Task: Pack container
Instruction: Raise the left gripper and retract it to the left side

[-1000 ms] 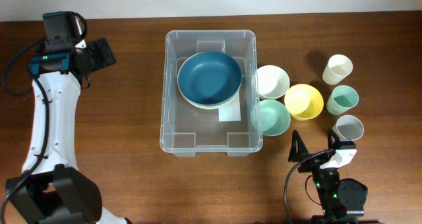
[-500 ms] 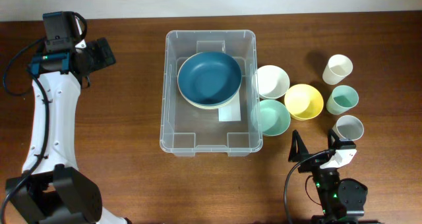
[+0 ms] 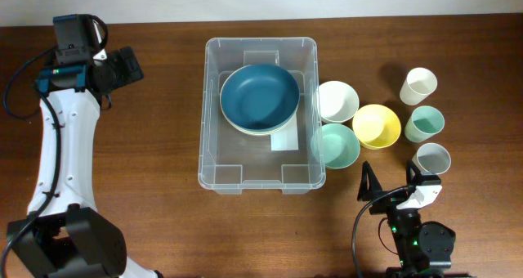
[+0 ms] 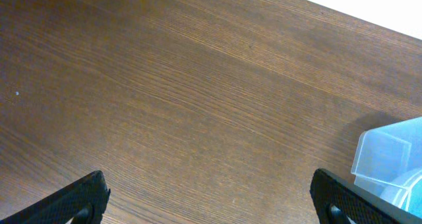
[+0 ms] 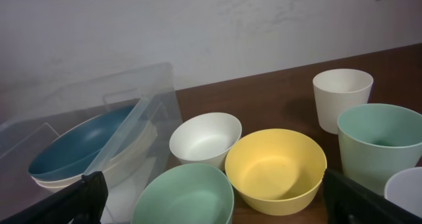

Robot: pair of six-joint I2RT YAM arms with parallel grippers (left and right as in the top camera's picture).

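The table (image 3: 147, 196) is evenly, brightly lit, only soft shadows are thrown, and a pale sheen is caught on the container (image 5: 145, 99) wall.

The large clear, colourless plastic rectangular bin (image 3: 242, 157) is sitting upright and lidless at the middle of the brown wooden desk (image 3: 163, 188), its long sides running near to far. Its rounded rim and moulded corner steps are showing, and a white label (image 3: 285, 141) is lying on its base. A dark blue bowl (image 3: 260, 96) is resting in its far half.
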